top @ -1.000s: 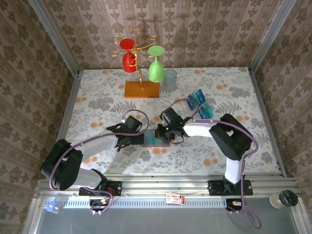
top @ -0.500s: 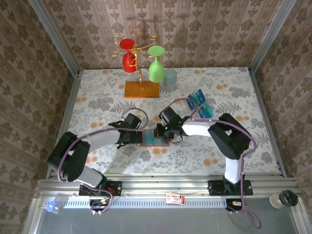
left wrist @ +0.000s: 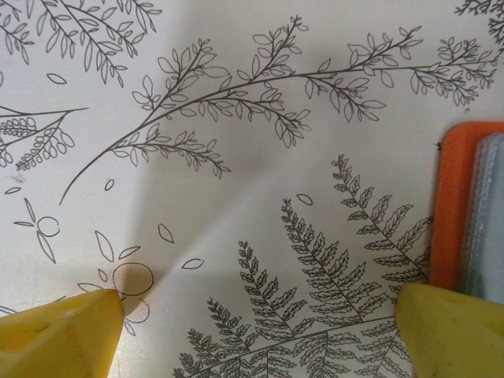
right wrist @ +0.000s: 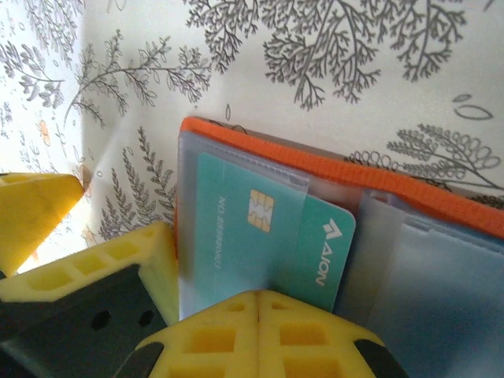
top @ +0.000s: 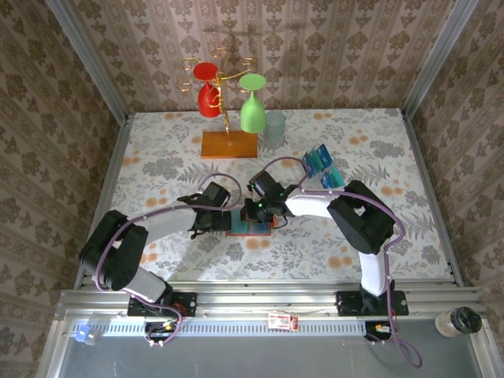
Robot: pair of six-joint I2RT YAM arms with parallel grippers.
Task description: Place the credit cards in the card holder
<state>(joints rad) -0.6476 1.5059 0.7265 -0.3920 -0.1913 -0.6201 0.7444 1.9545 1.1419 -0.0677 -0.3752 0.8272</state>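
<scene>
Seeing right gripper (right wrist: pixel 258 303) jaws clenched, tips touching the teal credit card (right wrist: pixel 260 236), which is sitting partway in a pocket of the open orange card holder (right wrist: pixel 315 153) at frame center. Left gripper (left wrist: pixel 256 323) is hovering released over the tabletop (top: pixel 157 157), just left of the holder. Remaining cards (top: pixel 321 169) are standing up-right of center.

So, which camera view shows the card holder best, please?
The right wrist view: the card holder lies open up close, a teal card partly in a pocket. The top view shows it small and partly covered; the left wrist view catches its orange edge.
</scene>
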